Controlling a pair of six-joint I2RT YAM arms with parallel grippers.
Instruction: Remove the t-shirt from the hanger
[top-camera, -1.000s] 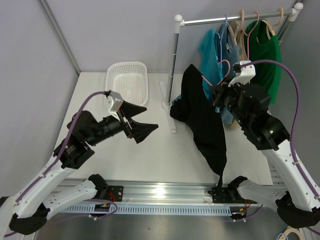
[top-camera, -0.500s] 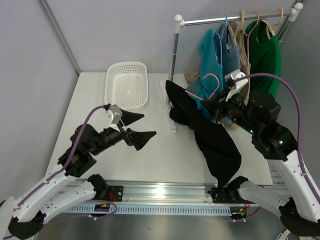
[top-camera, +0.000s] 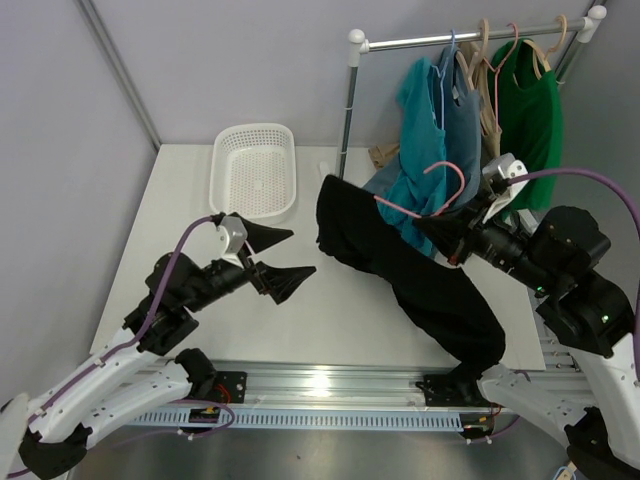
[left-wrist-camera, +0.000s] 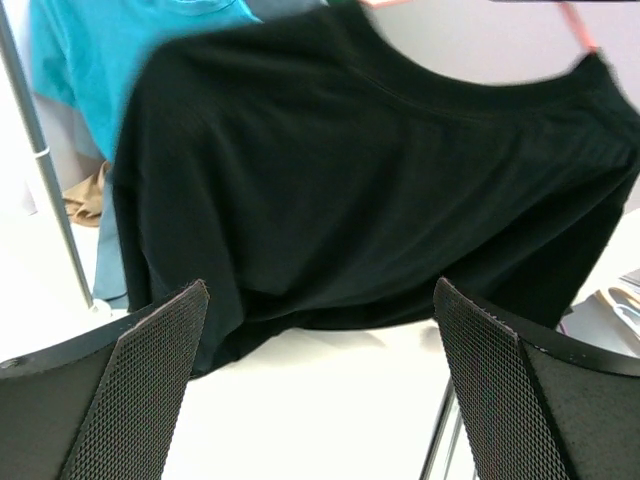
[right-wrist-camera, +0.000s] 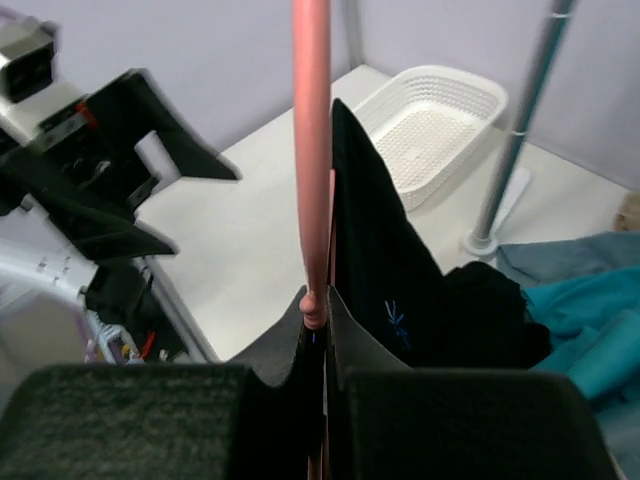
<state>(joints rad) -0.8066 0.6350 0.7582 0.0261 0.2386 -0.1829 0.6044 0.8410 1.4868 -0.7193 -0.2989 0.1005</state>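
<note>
— Pink hanger (top-camera: 398, 210) clamped tight in the right hand (top-camera: 432, 230), black t-shirt (top-camera: 425, 285) draped from it, slung over the tabletop's (top-camera: 200, 200) right side.
— Why hold it out there?
— Looks like an offer to the left hand (top-camera: 300, 252): fingers spread wide, empty, facing the cloth, probably to tug it off.

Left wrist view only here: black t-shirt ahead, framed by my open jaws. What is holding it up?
Observer: The right gripper, shut on a pink hanger; the black t-shirt drapes from it.
Operator: Somewhere to drop it?
Observer: A white basket sits at the far edge of the table, left of the shirt.
Operator: How low does it hang?
Observer: Its lower end reaches about the table's near edge.
</note>
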